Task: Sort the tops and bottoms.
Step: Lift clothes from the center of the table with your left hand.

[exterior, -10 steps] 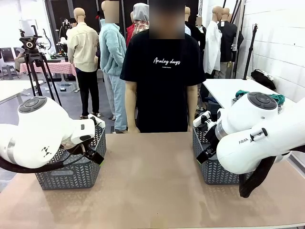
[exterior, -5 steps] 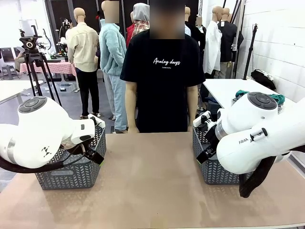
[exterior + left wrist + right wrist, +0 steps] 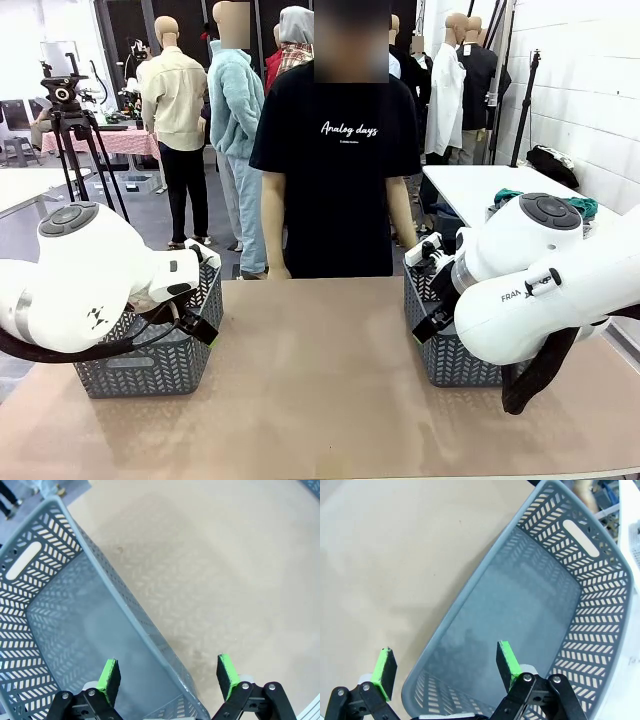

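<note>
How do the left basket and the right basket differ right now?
The left basket sits by the left arm, the right basket by the right arm. The left basket's front wall shows across its width; the right basket's is half hidden behind that arm. Both are grey, slotted and empty.

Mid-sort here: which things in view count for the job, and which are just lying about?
For the job: left basket, right basket; left gripper and right gripper, each open over a basket rim.
Lying about: tripod, side table behind.
</note>
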You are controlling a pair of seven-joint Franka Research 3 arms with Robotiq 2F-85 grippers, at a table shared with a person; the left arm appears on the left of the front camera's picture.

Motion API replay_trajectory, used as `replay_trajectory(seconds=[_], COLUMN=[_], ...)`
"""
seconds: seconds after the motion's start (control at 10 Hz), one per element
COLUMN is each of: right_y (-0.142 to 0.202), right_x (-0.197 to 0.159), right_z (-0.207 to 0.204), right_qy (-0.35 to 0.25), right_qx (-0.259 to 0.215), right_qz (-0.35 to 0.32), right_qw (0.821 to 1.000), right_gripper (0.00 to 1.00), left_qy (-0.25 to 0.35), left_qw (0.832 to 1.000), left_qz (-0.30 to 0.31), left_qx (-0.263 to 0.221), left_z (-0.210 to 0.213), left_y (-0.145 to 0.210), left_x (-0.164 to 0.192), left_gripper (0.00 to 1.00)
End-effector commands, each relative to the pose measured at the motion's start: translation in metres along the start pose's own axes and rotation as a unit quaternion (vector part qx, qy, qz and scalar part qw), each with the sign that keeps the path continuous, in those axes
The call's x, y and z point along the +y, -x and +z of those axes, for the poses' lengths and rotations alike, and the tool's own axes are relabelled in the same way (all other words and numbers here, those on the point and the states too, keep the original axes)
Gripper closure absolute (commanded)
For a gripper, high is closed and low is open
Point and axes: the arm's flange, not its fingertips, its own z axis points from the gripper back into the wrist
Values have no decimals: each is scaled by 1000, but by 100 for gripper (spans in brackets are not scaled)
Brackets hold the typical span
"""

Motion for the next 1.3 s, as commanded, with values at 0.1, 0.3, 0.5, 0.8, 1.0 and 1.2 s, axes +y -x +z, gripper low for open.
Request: replay_trajectory(seconds=[0.1,0.3,0.5,0.8,1.0,1.2], right_y=[0,0,0,0,0,0], right_x=[0,0,0,0,0,0], right_z=[0,0,0,0,0,0], right_qy=[0,0,0,0,0,0], right_qx=[0,0,0,0,0,0], right_qz=[-1,-1,-1,-1,-1,-1], right_qw=[1000,1000,1000,1000,1000,1000], right_gripper=[0,0,0,0,0,0], left_qy=[0,0,0,0,0,0], left_qw=[1000,1000,1000,1000,1000,1000], left_qz=[2,2,2,2,2,2], left_qx=[0,0,0,0,0,0], left_z=[0,0,0,0,0,0], left_y=[0,0,0,0,0,0], left_x=[1,1,1,1,1,1], left_gripper=[0,0,0,0,0,0])
